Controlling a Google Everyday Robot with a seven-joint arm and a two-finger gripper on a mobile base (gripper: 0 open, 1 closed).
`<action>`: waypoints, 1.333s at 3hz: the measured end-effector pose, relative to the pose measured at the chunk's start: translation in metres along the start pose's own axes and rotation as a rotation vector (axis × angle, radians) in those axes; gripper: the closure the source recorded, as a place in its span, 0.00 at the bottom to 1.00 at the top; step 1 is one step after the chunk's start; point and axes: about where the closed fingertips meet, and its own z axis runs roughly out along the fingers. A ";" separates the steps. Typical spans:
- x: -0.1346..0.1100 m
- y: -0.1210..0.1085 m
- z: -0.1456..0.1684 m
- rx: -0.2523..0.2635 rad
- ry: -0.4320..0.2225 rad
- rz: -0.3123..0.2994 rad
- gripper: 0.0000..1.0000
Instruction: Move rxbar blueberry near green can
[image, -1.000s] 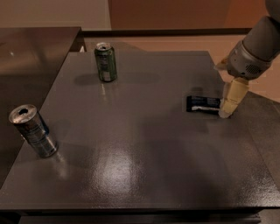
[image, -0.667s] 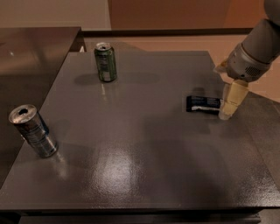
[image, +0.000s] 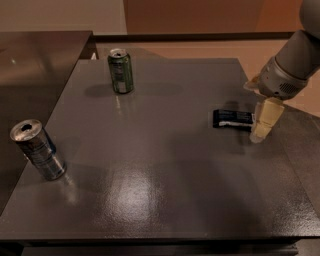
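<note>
The rxbar blueberry, a flat dark navy wrapper with white lettering, lies on the dark grey table at the right. My gripper hangs from the grey arm at the right edge and reaches down right at the bar's right end, close to the tabletop. The green can stands upright at the far left of the table, well away from the bar and the gripper.
A silver and blue can stands tilted-looking near the table's left front edge. A second dark counter adjoins the table at the far left. The table's right edge lies just beyond the gripper.
The gripper has dropped slightly beside the bar's right end. The bar and both cans have not moved.
</note>
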 end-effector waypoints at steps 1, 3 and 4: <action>0.000 0.001 0.006 -0.008 0.004 -0.001 0.00; -0.004 0.003 0.018 -0.027 0.010 -0.001 0.38; -0.005 0.003 0.020 -0.032 0.009 0.000 0.61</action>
